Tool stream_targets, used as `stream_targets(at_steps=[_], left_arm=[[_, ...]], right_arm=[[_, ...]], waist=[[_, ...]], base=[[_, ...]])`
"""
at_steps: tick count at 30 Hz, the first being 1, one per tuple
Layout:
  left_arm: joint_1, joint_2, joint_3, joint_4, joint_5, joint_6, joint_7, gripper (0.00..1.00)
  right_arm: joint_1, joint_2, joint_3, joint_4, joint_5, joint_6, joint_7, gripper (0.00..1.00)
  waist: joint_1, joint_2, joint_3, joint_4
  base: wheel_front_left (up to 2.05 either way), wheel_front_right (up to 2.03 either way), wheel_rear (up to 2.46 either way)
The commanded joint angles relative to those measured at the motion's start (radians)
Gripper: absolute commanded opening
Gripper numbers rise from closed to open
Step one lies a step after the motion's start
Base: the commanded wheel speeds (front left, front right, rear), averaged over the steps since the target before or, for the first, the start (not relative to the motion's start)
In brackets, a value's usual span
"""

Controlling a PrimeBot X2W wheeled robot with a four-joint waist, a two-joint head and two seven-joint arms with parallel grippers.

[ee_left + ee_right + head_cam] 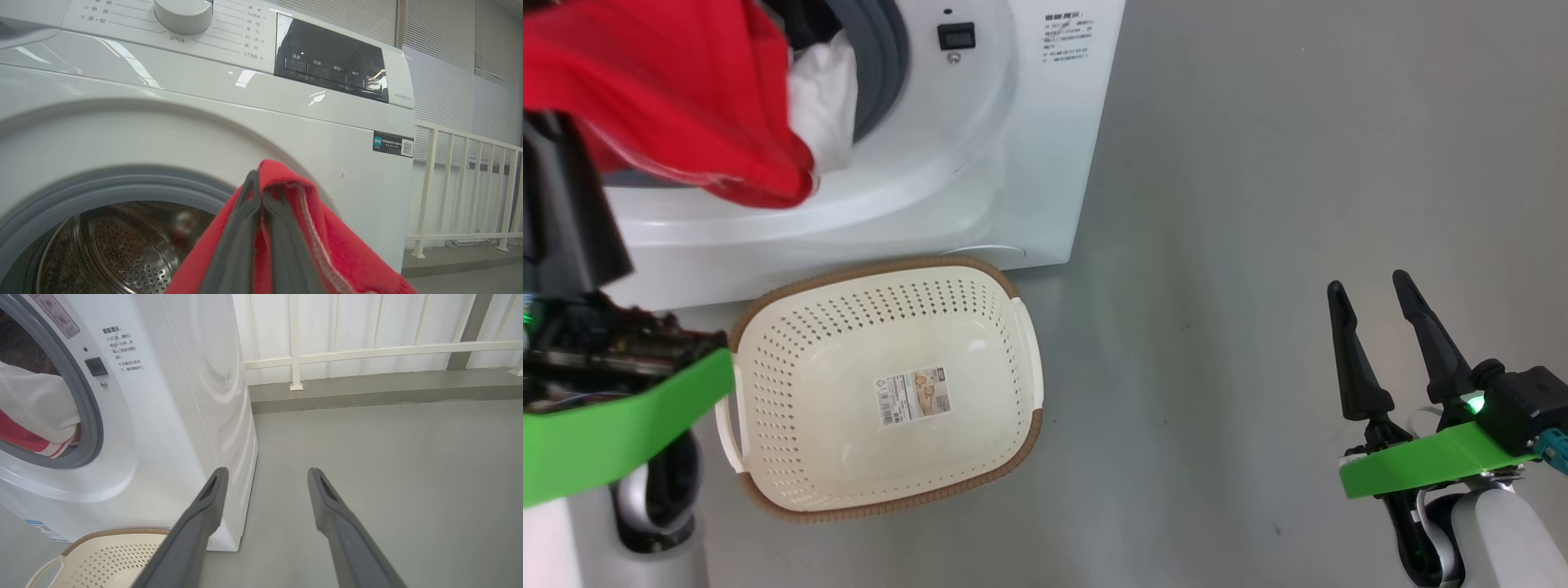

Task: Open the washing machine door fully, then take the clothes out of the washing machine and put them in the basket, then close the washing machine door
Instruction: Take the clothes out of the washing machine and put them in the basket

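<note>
Left gripper (258, 183), dark fingers clamped on a bright red fabric garment with white trim (339, 245), holds it just in front of the big white box-shaped washing machine (163, 134). A cream-white perforated plastic basket with a brown woven-look rim (980, 327) sits just before the machine's base. Right gripper (1367, 282), fingers spread apart, hovers well to the machine's right
</note>
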Motion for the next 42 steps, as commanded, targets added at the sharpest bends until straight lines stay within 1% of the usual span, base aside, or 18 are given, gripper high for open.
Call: stream_targets(at_steps=[1,4,10,22,25,26,28,29,35,42], left_arm=[[0.036,0.019,0.019,-0.012,-0.006,-0.003,-0.004,0.00],[0.052,0.019,0.002,0.078,-0.027,0.005,-0.004,0.00],[0.059,0.019,-0.006,0.261,-0.037,0.006,-0.004,0.00],[-0.003,0.019,-0.043,0.652,0.020,-0.003,-0.004,0.00],[-0.028,0.019,-0.053,0.725,0.036,-0.004,-0.004,0.00],[-0.028,0.019,-0.053,0.725,0.036,-0.004,-0.004,0.00],[-0.059,0.021,-0.069,0.797,0.057,-0.005,-0.004,0.00],[-0.059,0.021,-0.069,0.797,0.057,-0.005,-0.004,0.00],[-0.136,0.050,-0.103,0.939,0.070,-0.005,-0.004,0.00],[-0.218,0.070,-0.111,1.065,0.080,-0.005,-0.004,0.00]], right_arm=[[-0.001,-0.007,0.018,-0.026,0.011,0.006,-0.006,1.00],[-0.007,-0.006,0.021,-0.027,0.012,0.006,-0.006,1.00],[-0.022,-0.002,0.021,-0.031,0.014,0.006,-0.006,1.00],[-0.055,0.005,0.014,-0.041,0.017,0.006,-0.006,1.00],[-0.062,0.007,0.017,-0.045,0.019,0.006,-0.006,1.00],[-0.062,0.007,0.017,-0.045,0.019,0.006,-0.006,1.00],[-0.067,0.009,0.018,-0.049,0.020,0.006,-0.006,1.00],[-0.067,0.009,0.018,-0.049,0.020,0.006,-0.006,1.00],[-0.080,0.011,0.016,-0.056,0.021,0.006,-0.006,1.00],[-0.094,0.015,0.014,-0.070,0.021,0.006,-0.006,1.00]], waist=[[0.0000,0.0000,0.005,-0.001],[0.0000,0.0000,0.013,-0.005],[0.0000,0.0000,0.037,-0.013],[0.0000,0.0000,0.118,-0.030],[0.0000,0.0000,0.141,-0.038],[0.0000,0.0000,0.141,-0.038],[0.0000,0.0000,0.167,-0.043],[0.0000,0.0000,0.167,-0.043],[0.0000,0.0000,0.216,-0.053],[0.0000,0.0000,0.269,-0.061]], base=[[0.00,0.00,0.00],[0.00,0.00,0.00],[0.00,0.00,0.00],[0.00,0.00,0.00],[0.00,0.00,0.00],[0.00,0.00,0.00],[0.00,0.00,0.00],[0.00,0.00,0.00],[0.00,0.00,0.00],[0.00,0.00,0.00]])
